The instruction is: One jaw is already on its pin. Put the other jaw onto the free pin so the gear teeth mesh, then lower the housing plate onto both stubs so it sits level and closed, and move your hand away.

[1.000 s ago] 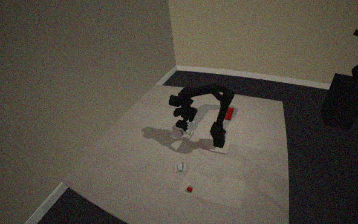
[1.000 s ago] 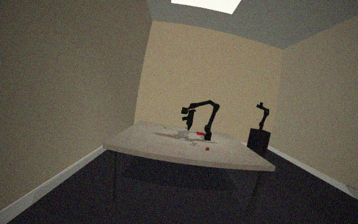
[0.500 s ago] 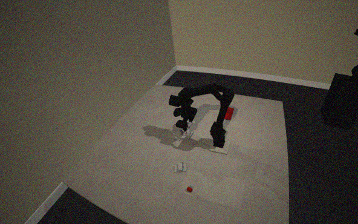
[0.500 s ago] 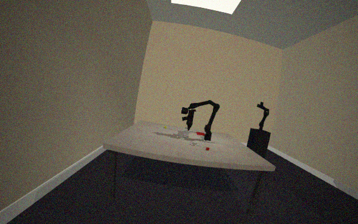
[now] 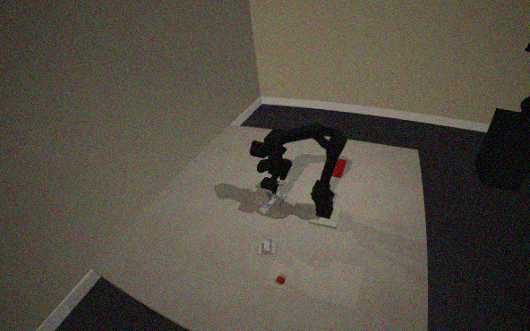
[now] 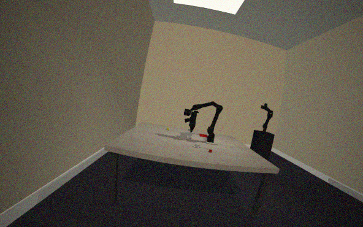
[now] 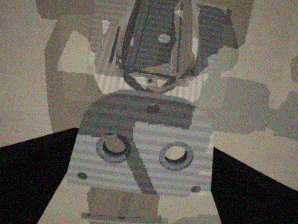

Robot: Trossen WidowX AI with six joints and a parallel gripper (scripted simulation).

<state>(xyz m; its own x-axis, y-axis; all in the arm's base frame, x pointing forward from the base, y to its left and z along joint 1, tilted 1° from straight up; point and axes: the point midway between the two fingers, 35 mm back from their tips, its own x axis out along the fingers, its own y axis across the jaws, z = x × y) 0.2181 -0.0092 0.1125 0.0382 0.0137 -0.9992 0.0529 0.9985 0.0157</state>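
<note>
Between the hand's (image 7: pixel 145 167) fingers, a pale two-holed plate (image 7: pixel 144 172) is pinched; lettering is unreadable.

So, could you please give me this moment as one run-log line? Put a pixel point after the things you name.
end effector (image 5: pixel 270 191) (image 6: pixel 191 132) (image 7: pixel 144 144): shut on plate (image 7: pixel 145 172) | plate: above table (image 5: pixel 215 277) (image 6: pixel 153 150) | closing: pending

Looks like a bare robotics lab or test room, though dim and grainy: plain walls, dark floor, bright ceiling panel (image 6: pixel 211 5), one wide pale table (image 5: pixel 188 250) (image 6: pixel 184 159) bearing a black arm (image 5: pixel 329 165) (image 6: pixel 215 119), and at right a second arm (image 6: pixel 267 118) on a dark pedestal (image 5: pixel 501 152) (image 6: pixel 256 138).
</note>
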